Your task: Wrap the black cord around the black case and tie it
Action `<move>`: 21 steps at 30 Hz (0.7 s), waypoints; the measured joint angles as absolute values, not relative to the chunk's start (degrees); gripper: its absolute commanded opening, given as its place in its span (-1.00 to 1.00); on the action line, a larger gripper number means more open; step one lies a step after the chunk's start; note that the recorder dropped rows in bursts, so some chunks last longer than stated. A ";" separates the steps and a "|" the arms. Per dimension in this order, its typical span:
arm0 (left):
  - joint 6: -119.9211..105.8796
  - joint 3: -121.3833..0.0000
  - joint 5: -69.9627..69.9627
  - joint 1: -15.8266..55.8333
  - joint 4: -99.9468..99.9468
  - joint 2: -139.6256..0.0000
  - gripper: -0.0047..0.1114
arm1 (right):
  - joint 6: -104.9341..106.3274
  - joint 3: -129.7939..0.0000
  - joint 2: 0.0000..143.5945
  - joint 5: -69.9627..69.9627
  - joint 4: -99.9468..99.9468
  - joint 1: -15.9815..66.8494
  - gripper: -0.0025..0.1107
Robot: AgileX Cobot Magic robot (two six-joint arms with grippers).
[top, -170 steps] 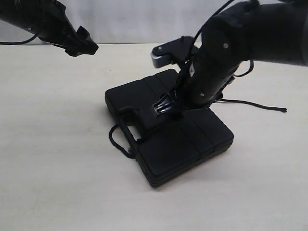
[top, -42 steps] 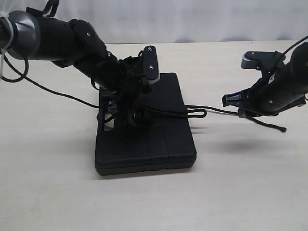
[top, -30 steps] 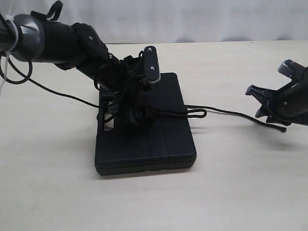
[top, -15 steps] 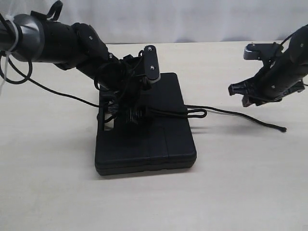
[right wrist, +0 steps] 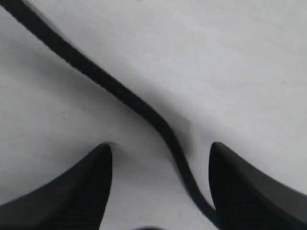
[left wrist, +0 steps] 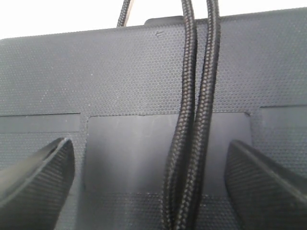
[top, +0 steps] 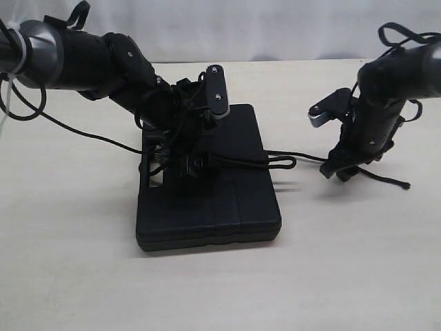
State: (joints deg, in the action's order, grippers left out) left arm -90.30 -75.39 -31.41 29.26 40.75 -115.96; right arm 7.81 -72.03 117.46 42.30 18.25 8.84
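The black case (top: pixel 227 207) lies flat on the table at centre. My left gripper (top: pixel 193 165) rests low over its middle. In the left wrist view that gripper (left wrist: pixel 148 143) is open, and two strands of the black cord (left wrist: pixel 192 120) run side by side over the case (left wrist: pixel 96 72) between its fingers, nearer one finger (left wrist: pixel 266 182). The cord (top: pixel 310 159) leaves the case in a small loop and trails right to a frayed tip (top: pixel 406 185). My right gripper (top: pixel 337 172) points down at that trailing stretch. It is open (right wrist: pixel 159 145), with the cord (right wrist: pixel 96 76) lying on the table between its fingers.
A smooth thin arm cable (top: pixel 89 134) droops onto the table left of the case. The pale tabletop (top: pixel 310 276) stretches to the front and right. A white wall (top: pixel 275 27) closes the back.
The right arm has swung from over the middle of the case to pointing down over the trailing cord on the right. The left arm has come down over the case, and the case and cord have shifted.
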 measured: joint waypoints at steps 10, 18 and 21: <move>-90.30 -75.39 -31.41 29.26 40.75 -115.96 0.45 | 0.57 -72.52 120.04 43.13 27.29 10.10 -0.88; -90.30 -75.39 -31.41 29.26 40.75 -115.96 0.45 | 13.92 -73.40 120.93 46.75 25.48 10.10 -0.89; -90.30 -75.39 -31.41 29.26 40.75 -115.96 0.45 | 18.89 -73.40 120.93 47.14 25.91 10.10 -0.89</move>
